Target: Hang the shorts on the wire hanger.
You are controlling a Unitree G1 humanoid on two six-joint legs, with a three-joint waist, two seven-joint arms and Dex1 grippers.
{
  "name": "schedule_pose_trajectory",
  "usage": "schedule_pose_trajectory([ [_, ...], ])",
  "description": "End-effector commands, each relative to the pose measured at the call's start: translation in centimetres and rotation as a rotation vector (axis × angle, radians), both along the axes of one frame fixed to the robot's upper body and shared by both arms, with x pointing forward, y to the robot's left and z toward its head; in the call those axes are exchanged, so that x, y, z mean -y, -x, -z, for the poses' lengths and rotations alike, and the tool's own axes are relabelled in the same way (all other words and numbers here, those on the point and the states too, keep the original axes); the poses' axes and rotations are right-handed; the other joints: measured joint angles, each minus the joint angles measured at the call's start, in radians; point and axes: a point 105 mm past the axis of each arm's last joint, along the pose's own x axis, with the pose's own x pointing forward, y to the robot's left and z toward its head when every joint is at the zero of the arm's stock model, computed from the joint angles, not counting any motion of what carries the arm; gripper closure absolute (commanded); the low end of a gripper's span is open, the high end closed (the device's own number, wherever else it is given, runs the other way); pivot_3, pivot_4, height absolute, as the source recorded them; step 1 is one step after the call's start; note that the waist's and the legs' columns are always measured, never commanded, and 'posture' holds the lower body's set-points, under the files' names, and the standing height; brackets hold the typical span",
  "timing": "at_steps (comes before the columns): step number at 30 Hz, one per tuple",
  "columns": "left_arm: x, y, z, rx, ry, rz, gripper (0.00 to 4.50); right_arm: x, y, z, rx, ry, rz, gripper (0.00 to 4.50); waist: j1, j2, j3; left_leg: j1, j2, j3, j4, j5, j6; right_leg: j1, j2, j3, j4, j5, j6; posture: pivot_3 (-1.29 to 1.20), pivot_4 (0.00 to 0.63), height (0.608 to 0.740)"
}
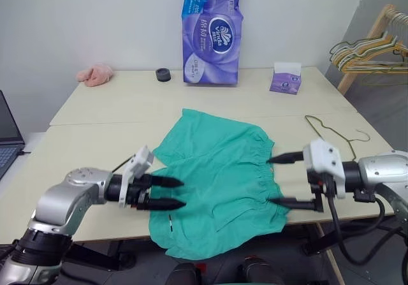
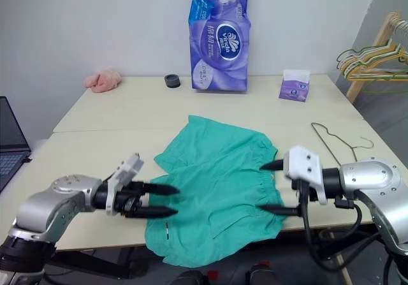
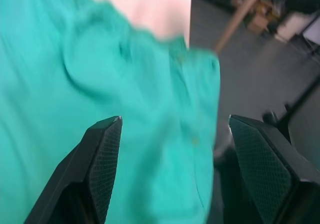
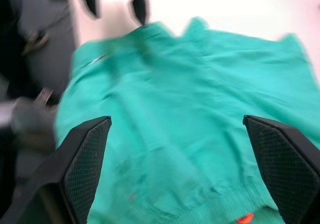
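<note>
Two laptop [image 1: 7,135] and tissue pack [image 1: 212,33] table [image 1: 95,138] items, hanger rack [image 1: 373,49] beside

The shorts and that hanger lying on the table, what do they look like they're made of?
The shorts: soft woven cloth, probably cotton or a blend, matte teal; they crease, and the waistband is gathered. The wire hanger: one thin strand of metal wire with a dull olive-brass finish, possibly coated; it keeps a crisp bent hook.

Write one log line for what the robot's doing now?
teal-green cloth shorts: flat on table | thin wire hanger: beside, untouched | left gripper: open | right gripper: open
</note>
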Motion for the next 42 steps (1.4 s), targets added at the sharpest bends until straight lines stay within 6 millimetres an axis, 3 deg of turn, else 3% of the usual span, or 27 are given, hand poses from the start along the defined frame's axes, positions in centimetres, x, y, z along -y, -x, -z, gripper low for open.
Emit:
schedule_pose_trajectory([
  [1, 1.9, -3.4, -0.9, 0.192, -0.067, -0.145, 0.9, 3.1, -3.2, -0.1, 0.039, -0.041, 0.321, 0.0, 0.003, 0.0, 0.0, 0.0, 0.0, 0.0, 0.0, 0.0, 0.0, 0.0, 0.0, 0.0, 0.0, 0.001, -0.001, -0.05, 0.055, 0.74],
  [5, 5.2, -4.7, -1.2, 0.328, -0.07, -0.167, 0.9, 7.7, -5.8, 0.9, 0.005, -0.11, 0.684, 0.0, 0.007, -0.001, -0.001, -0.001, -0.002, 0.001, 0.0, 0.0, 0.0, 0.0, 0.0, 0.002, 0.0, 0.003, -0.003, -0.06, 0.057, 0.74],
  [9, 7.0, -5.0, -0.9, 0.371, -0.066, -0.157, 0.9, 11.0, -6.9, 1.8, 0.043, -0.084, 0.883, 0.0, 0.002, 0.0, 0.0, -0.002, -0.002, 0.002, 0.0, 0.0, 0.0, -0.001, -0.001, 0.003, 0.0, 0.003, -0.002, -0.07, 0.057, 0.74],
  [12, 8.8, -4.7, -0.5, 0.379, -0.065, -0.111, 0.9, 16.0, -7.6, 3.2, 0.075, -0.009, 1.12, 0.0, -0.002, 0.0, 0.0, -0.002, -0.002, 0.002, -0.001, 0.0, 0.0, -0.001, 0.0, 0.003, 0.0, 0.003, -0.003, -0.09, 0.059, 0.74],
  [21, 12.7, -3.9, -0.6, 0.415, -0.023, -0.023, 0.9, 22.7, -9.6, 5.9, -0.032, 0.048, 1.31, 0.0, -0.03, 0.005, 0.002, 0.0, -0.002, 0.009, 0.0, 0.0, 0.001, 0.0, 0.009, 0.011, -0.001, 0.004, 0.0, -0.11, 0.066, 0.74],
  [27, 13.3, -3.6, -0.8, 0.416, -0.011, 0.002, 0.9, 23.9, -9.5, 8.2, -0.162, 0.019, 1.341, 0.0, -0.052, 0.006, 0.002, 0.0, 0.0, 0.008, -0.001, 0.0, 0.001, 0.0, 0.01, 0.011, -0.001, 0.004, 0.0, -0.11, 0.067, 0.74],
  [31, 13.4, -3.6, -0.9, 0.412, -0.006, 0.006, 0.9, 22.9, -9.2, 9.7, -0.203, 0.103, 1.256, 0.0, -0.059, 0.008, 0.003, 0.0, -0.001, 0.008, -0.001, 0.0, 0.001, 0.0, 0.01, 0.012, -0.001, 0.004, 0.001, -0.11, 0.07, 0.74],
  [39, 13.6, -3.9, -0.9, 0.42, -0.009, 0.01, 0.9, 22.9, -8.3, 12.2, -0.354, 0.117, 1.259, 0.0, -0.058, 0.007, 0.002, 0.0, -0.001, 0.008, -0.001, 0.0, 0.001, 0.001, 0.01, 0.011, -0.002, 0.002, 0.003, -0.12, 0.069, 0.74],
  [42, 13.8, -3.9, -1.0, 0.424, -0.006, 0.009, 0.84, 22.7, -7.8, 13.2, -0.422, 0.117, 1.245, 0.61, -0.057, 0.007, 0.002, 0.001, -0.001, 0.007, -0.001, 0.0, 0.001, 0.001, 0.01, 0.011, -0.002, 0.003, 0.003, -0.12, 0.07, 0.74],
])
